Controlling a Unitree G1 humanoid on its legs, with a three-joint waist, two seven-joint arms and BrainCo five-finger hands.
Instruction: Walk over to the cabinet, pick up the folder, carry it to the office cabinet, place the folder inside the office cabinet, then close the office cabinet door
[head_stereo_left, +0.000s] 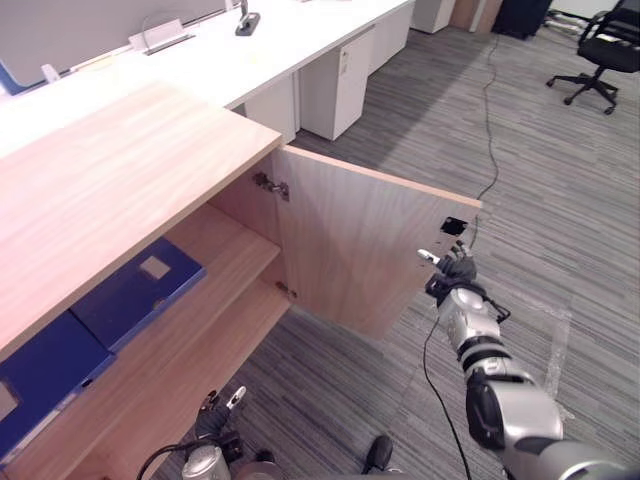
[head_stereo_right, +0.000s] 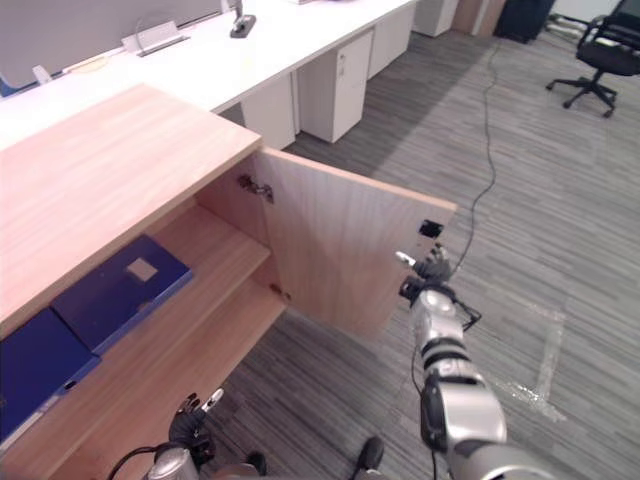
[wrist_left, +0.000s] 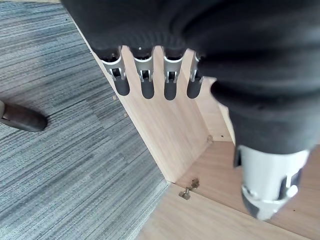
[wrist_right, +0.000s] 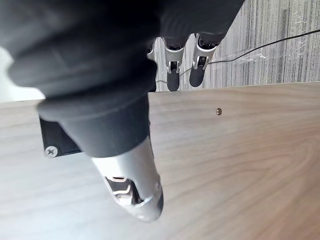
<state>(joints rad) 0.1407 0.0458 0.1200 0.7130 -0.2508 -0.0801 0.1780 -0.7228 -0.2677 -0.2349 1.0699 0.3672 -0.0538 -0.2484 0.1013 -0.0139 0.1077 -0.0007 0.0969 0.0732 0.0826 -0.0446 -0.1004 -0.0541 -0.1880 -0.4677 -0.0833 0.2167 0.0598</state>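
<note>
Folder (head_stereo_left: 135, 290) lies on shelf (head_stereo_left: 240, 255). Door (head_stereo_left: 370, 250) stands wide, closing left. Right hand (head_stereo_left: 455, 272) straight-fingered at its right edge. Left hand (wrist_left: 170, 82) relaxed, empty.

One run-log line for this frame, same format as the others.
cabinet door: open | blue folder: on shelf inside | right hand: open, at door's free edge | left hand: open, low, idle

Folder (head_stereo_left: 140, 290) on cabinet (head_stereo_left: 110, 190) shelf, 9 o'clock; door (head_stereo_left: 360, 250) ctr, R hand (head_stereo_left: 455, 278) at its free edge, 3 o'clock; desk (head_stereo_left: 250, 50) behind, 12.
</note>
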